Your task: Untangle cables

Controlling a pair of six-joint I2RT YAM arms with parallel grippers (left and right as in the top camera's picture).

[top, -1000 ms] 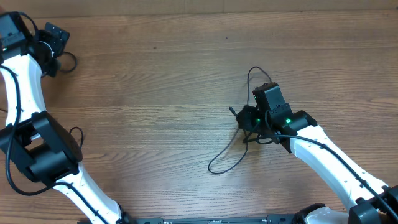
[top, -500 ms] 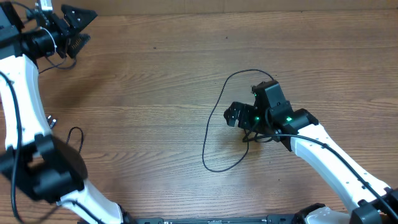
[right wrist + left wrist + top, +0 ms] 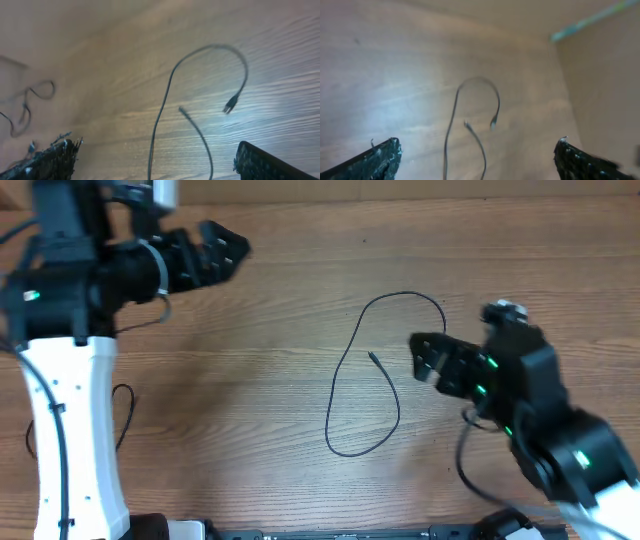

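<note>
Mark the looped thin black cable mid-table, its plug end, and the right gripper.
looped thin black cable (image 3: 400,294), overhead view, top of the arc.
cable's plug end (image 3: 229,106), right wrist view, the connector tip.
right gripper (image 3: 416,358), overhead view, midway between fingertips.

Overhead view looks straight down on the tabletop (image 3: 260,380); both wrist views angle down from height, sharing the looped cable (image 3: 343,370).

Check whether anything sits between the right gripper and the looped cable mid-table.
Nothing visible does. The open right gripper faces the cable across bare table, and the right wrist view shows the cable on the wood ahead of it.
</note>
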